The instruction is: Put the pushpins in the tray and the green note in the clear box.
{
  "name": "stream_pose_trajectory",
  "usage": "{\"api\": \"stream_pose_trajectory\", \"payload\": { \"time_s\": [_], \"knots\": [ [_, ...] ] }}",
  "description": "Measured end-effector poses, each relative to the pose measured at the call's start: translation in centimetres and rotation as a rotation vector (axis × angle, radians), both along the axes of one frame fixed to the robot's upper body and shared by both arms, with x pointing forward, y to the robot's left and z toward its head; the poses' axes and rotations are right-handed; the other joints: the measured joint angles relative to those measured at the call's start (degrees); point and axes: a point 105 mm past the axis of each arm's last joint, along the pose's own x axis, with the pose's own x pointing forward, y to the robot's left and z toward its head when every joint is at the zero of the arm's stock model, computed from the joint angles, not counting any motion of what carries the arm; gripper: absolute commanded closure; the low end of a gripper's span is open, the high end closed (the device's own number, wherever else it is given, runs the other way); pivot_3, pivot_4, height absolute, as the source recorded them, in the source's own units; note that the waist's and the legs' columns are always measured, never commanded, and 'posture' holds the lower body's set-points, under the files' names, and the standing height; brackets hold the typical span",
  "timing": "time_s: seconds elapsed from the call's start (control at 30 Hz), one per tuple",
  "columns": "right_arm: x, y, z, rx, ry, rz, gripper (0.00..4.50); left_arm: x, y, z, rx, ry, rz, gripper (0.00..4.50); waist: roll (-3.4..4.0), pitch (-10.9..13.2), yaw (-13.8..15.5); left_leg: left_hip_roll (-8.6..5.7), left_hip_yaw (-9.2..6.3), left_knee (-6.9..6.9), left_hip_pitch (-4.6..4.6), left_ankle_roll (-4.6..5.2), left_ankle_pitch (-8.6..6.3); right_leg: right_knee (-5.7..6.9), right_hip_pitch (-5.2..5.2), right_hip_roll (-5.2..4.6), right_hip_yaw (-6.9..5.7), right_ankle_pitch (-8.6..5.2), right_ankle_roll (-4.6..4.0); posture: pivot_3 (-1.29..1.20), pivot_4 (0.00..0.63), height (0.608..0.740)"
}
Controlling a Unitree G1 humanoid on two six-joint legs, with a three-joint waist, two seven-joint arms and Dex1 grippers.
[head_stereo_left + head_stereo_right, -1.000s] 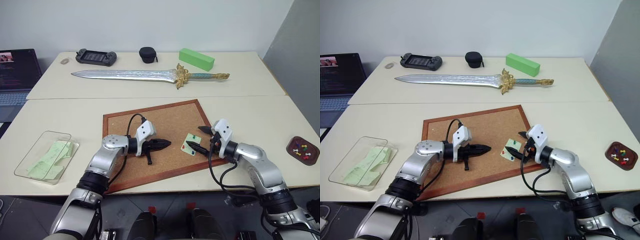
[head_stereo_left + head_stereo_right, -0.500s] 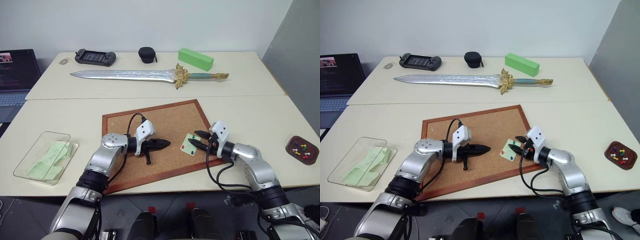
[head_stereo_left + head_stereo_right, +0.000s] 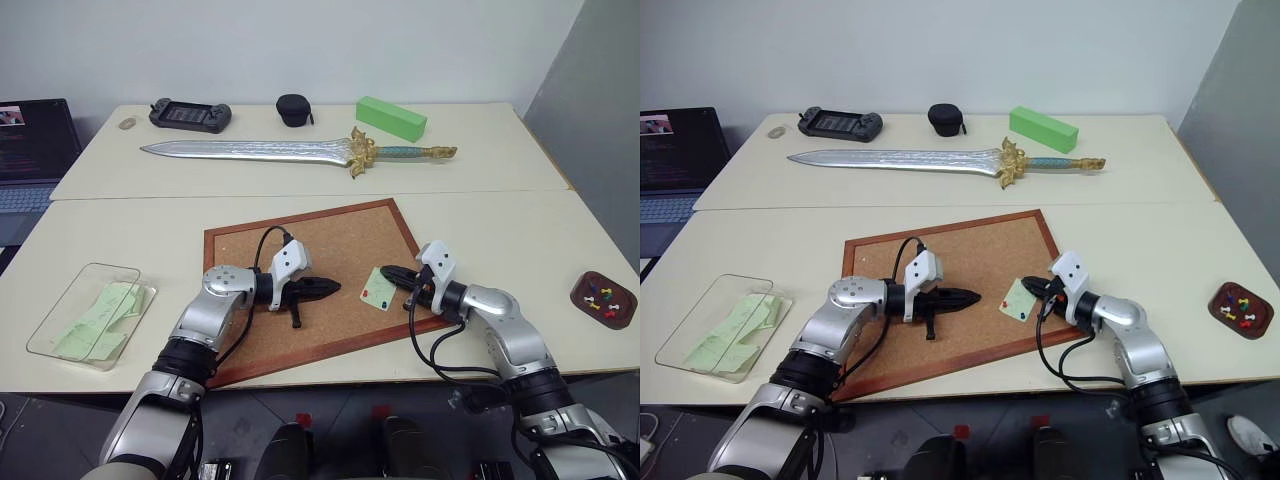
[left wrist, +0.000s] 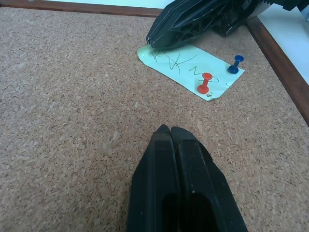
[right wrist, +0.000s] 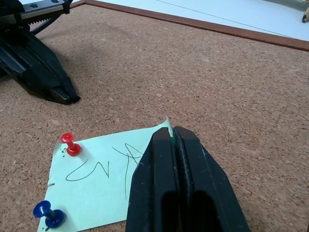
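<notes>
Two pale tabletops [image 3: 480, 240] pushed together against a white wall; the corkboard [image 3: 300, 262] lies on the near one, and everything below is placed relative to it.

- green note [image 5: 104, 186]: on the cork, near the corkboard's right edge, with a red pin [image 5: 71, 144] and a blue pin [image 5: 48, 214] along one short side. Whether both are still stuck into the cork or just lying on the paper, I can't tell.
- right gripper [image 5: 173, 140]: jaws fully closed, tips at the note's edge opposite the red and blue pins. A sliver of green shows between the tips, so it looks pinched on something small there. It's a green pin. Coming at this side makes sense: that pin has to come out for the tray too.
- left gripper [image 4: 166, 133]: closed on nothing, parked just above the cork at mid-board, pointing at the note. Probably on standby to take the paper towards the clear box on its side.
- clear box [image 3: 60, 315]: well left of the corkboard, near the tabletop's front edge, green slips already inside.
- tray [image 3: 604, 299]: well right of the corkboard, several coloured pushpins [image 3: 603, 296] already in it.

Judgement: mid-task. This note needs its pins off before it goes left.
</notes>
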Motion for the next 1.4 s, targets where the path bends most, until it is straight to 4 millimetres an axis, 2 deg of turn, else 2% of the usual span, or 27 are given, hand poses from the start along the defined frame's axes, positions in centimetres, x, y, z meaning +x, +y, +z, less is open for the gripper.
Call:
{"api": "stream_pose_trajectory", "payload": {
  "time_s": [0.27, 0.43, 0.93, 1.07, 1.17, 1.23, 1.27, 1.3, 1.4],
  "knots": [
    [-0.2, -0.2, 0.3, 0.034, 0.018, 0.002, 4.47, 0.0, 0.0, 0.0, 0.0, -0.001, -0.003, 4.5, 0.0, 0.0, 0.0, 0.0, -0.02, -0.01, -0.02, 0.0, 0.0, 0.0, -0.01, 0.0, -0.01, 0.0, 0.0, 0.0, 0.15, 0.74],
    [-0.4, -0.1, 1.7, 0.063, -0.021, 0.022, 4.47, 0.0, 0.0, 0.0, 0.001, 0.001, -0.001, 4.5, 0.0, 0.0, 0.0, 0.0, 0.0, -0.01, -0.01, 0.0, 0.0, -0.01, 0.0, 0.0, -0.01, 0.0, 0.0, 0.0, 0.15, 0.74],
    [-0.4, -0.2, 2.1, 0.061, -0.039, 0.025, 4.47, 0.0, 0.0, 0.0, 0.002, 0.003, -0.001, 4.5, 0.01, 0.0, 0.0, 0.0, -0.01, 0.0, -0.01, 0.0, 0.0, 0.0, 0.0, 0.0, -0.01, 0.0, 0.0, 0.0, 0.15, 0.74],
    [-0.5, -0.9, 3.0, 0.064, -0.076, -0.015, 4.47, 0.1, -0.1, 0.0, 0.003, 0.004, -0.006, 4.5, 0.01, 0.0, 0.0, 0.01, -0.01, 0.0, -0.02, 0.0, 0.0, -0.01, 0.0, 0.0, -0.01, 0.0, 0.0, 0.0, 0.15, 0.74],
    [-0.8, -3.0, 4.3, 0.071, -0.11, -0.104, 4.47, 0.0, -0.4, 0.0, 0.005, 0.003, -0.013, 4.5, 0.01, 0.0, 0.2, 0.03, -0.06, -0.01, -0.06, 0.0, 0.0, -0.03, 0.0, -0.04, -0.02, 0.0, 0.0, 0.0, 0.15, 0.74],
    [-1.5, -6.5, 5.3, 0.073, -0.127, -0.246, 4.47, 0.0, -0.6, 0.0, 0.006, 0.001, -0.021, 4.5, 0.02, 0.0, 0.4, 0.03, -0.09, -0.03, -0.09, 0.0, 0.0, -0.05, 0.01, -0.08, -0.03, 0.0, 0.0, 0.0, 0.15, 0.74],
    [-1.7, -9.2, 5.9, 0.06, -0.138, -0.358, 4.47, 0.0, -0.5, 0.0, 0.007, 0.001, -0.021, 4.5, 0.03, 0.0, 0.3, 0.02, -0.04, -0.03, -0.09, 0.0, 0.0, -0.06, 0.01, -0.08, 0.0, 0.0, 0.0, 0.0, 0.15, 0.74],
    [-1.7, -9.9, 6.1, 0.056, -0.142, -0.39, 4.47, 0.0, -0.5, 0.0, 0.007, 0.001, -0.021, 4.5, 0.04, 0.0, 0.3, 0.01, -0.03, -0.03, -0.09, 0.0, 0.0, -0.06, 0.01, -0.09, 0.02, 0.0, 0.0, 0.0, 0.15, 0.74],
    [-2.6, -16.7, 7.6, 0.02, -0.181, -0.674, 4.47, 0.0, -0.3, -0.1, 0.009, 0.008, -0.019, 4.5, 0.14, -0.1, 0.3, -0.03, 0.02, -0.04, -0.01, 0.0, 0.0, -0.06, 0.08, -0.07, 0.03, -0.01, 0.0, 0.0, 0.15, 0.74]
  ]
}}
